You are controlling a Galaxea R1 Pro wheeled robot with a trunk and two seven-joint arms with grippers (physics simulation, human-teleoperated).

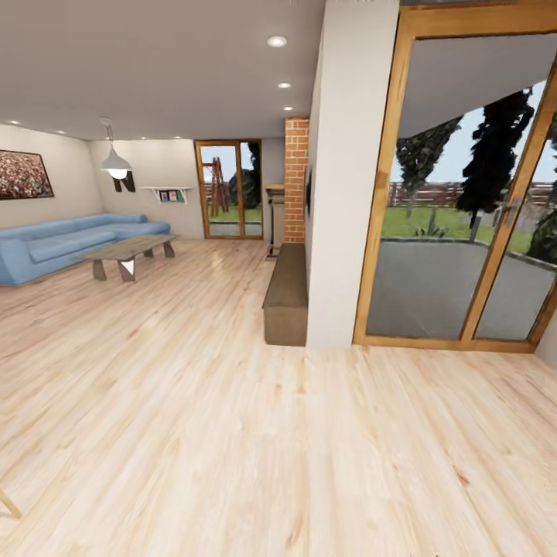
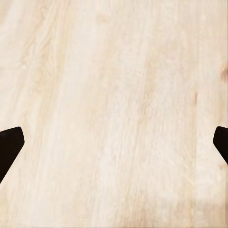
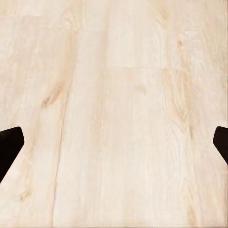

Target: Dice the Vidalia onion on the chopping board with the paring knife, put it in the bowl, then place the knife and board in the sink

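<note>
The kitchen, Vidalia onion, sink, chopping board, paring knife, bowl and countertop are out of view. I am in a living area with a pale wood floor (image 1: 232,433). In the left wrist view my left gripper (image 2: 114,145) is open, its two dark fingertips (image 2: 9,147) far apart over bare floor boards with nothing between them. In the right wrist view my right gripper (image 3: 114,145) is open in the same way, one dark fingertip (image 3: 9,145) at each side, above the wooden floor.
A white wall pillar (image 1: 340,193) stands ahead with a low brown bench (image 1: 286,294) along its left side. A wood-framed glass door (image 1: 464,201) lies to the right. A blue sofa (image 1: 70,244) and a coffee table (image 1: 128,255) sit far left. A brick column (image 1: 295,178) rises behind.
</note>
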